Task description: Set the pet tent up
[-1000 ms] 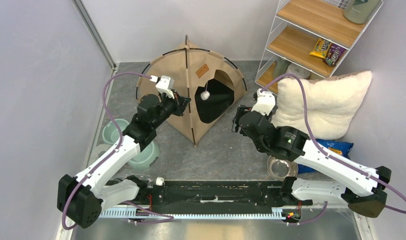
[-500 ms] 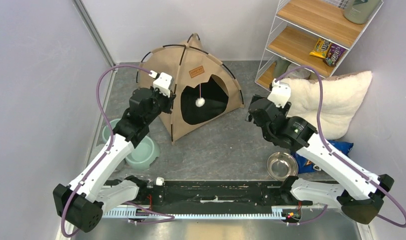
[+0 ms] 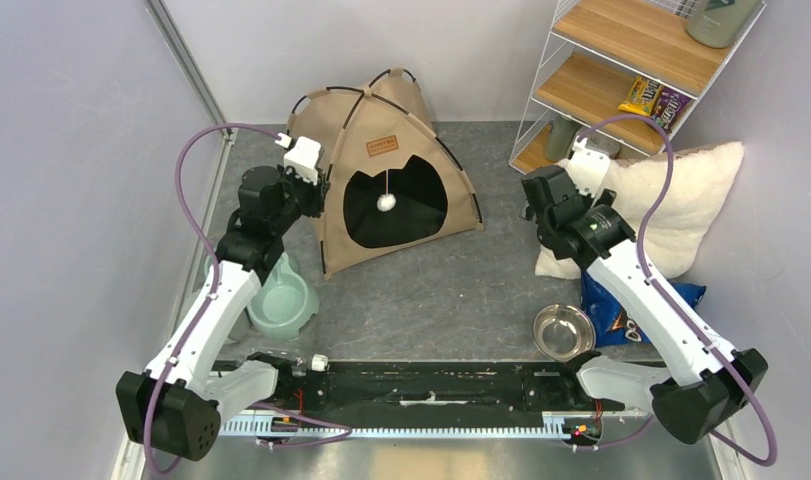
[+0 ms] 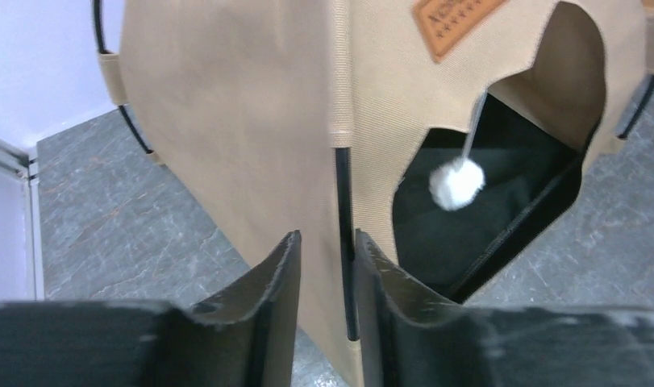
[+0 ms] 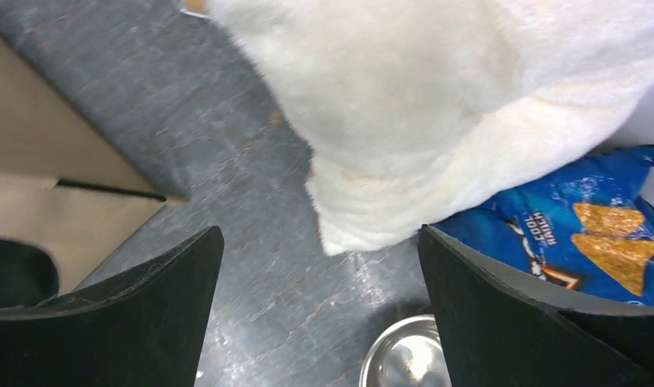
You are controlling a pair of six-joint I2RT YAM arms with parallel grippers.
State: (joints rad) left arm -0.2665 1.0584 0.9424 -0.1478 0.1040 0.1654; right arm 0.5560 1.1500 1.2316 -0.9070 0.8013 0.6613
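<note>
Pet tent stands up at 12 o'clock on floor, door facing arms. Left gripper nearer: jaws a little apart, black pole between them, running 12 to 6. Right gripper spread wide, empty, tent off at 9 o'clock. 1 second back: tent leaned closer, left jaws pinched it shut.

Bright, even light, soft shadows; wrist views slightly blurred up close.
</note>
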